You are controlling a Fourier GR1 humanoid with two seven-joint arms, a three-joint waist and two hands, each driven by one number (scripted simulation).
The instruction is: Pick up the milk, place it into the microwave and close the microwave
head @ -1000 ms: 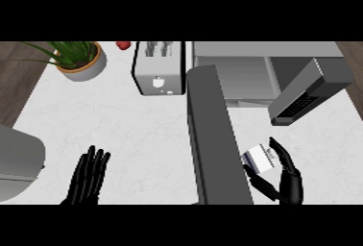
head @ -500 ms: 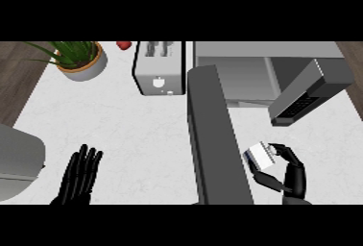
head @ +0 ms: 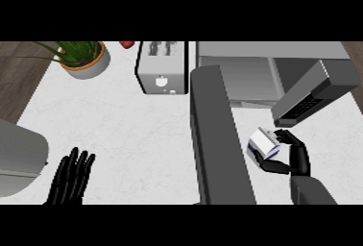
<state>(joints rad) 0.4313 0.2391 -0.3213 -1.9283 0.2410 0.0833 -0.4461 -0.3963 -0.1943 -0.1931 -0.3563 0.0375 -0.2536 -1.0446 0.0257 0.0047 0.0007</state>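
Here the right hand (head: 296,156) is curled round the milk carton (head: 263,142), its fingers (head: 289,138) hooked over the carton's far end and the thumb (head: 273,167) closing under the near end. The carton lies tilted in that grasp. Just beyond the fingertips sits the microwave (head: 241,79) with its dark keypad panel (head: 312,98). On the thumb side, just beside the carton, its open door (head: 216,139) stretches down the white counter (head: 127,125). The left hand (head: 71,175) rests at the lower left, fingers straight and spread, holding nothing. Well beyond its fingertips stand a toaster (head: 164,67) and a potted plant (head: 83,55).
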